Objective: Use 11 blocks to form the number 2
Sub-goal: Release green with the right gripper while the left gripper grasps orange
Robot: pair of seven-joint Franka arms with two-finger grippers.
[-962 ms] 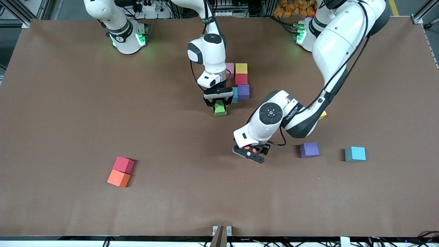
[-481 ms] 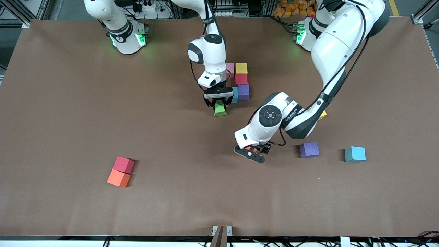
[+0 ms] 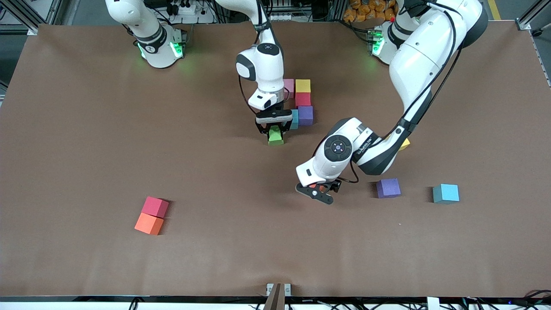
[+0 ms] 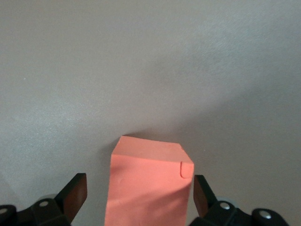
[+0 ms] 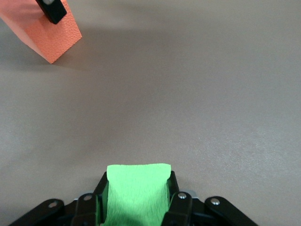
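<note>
Since digit needs next cube, my right gripper [image 3: 275, 130] clamps green block [image 3: 275, 137] beside purple block [image 3: 305, 115]; left gripper [image 3: 319, 192] spread around orange block [image 4: 149, 183].

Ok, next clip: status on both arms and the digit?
Right end effector shut on green block, beside the partial number 2. Left end effector open around orange block. Nothing in the way.

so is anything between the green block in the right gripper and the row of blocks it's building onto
Nothing visible. The right gripper is shut on the green block, right beside the light blue block at the near end of the group. Only bare table surrounds it on the other sides. The left gripper is open around an orange block, well clear.
</note>
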